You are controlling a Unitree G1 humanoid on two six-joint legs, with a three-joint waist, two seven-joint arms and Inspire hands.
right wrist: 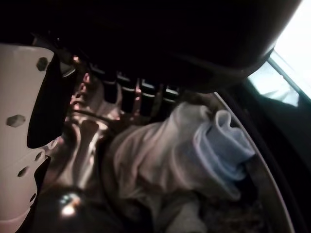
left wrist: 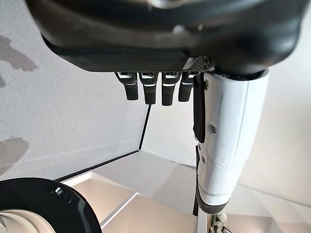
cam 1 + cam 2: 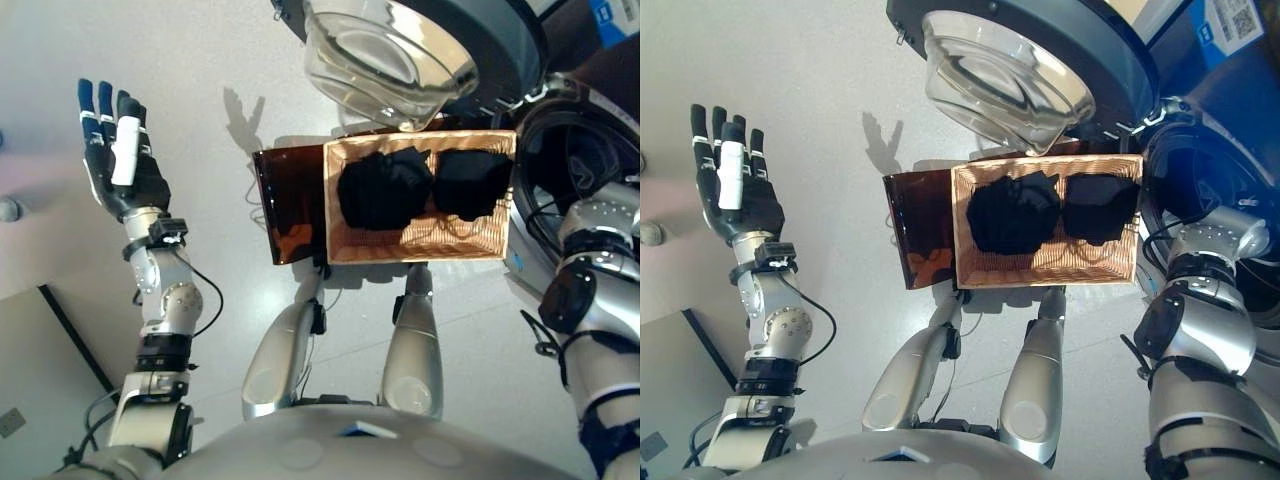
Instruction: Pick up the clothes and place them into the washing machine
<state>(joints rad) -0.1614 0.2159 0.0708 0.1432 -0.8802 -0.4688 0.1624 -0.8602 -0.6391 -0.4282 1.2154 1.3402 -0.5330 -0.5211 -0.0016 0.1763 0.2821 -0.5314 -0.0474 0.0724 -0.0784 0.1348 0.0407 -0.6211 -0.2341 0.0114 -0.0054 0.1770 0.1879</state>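
Washer (image 3: 1200, 130), door (image 3: 1010, 60) open, right hand (image 1: 29, 145) inside the drum beside pale clothes (image 1: 180, 150), fingers (image 1: 127, 94) straight, holding nothing; basket (image 3: 420, 245) before it with two dark clothes (image 3: 385, 185); left hand (image 3: 120, 160) raised, fingers spread, empty.

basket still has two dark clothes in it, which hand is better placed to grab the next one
Right, probably. The right arm reaches into the washing machine directly beside the wicker basket, so the dark clothes lie close by. The left hand is raised, open and empty, far off to the other side.
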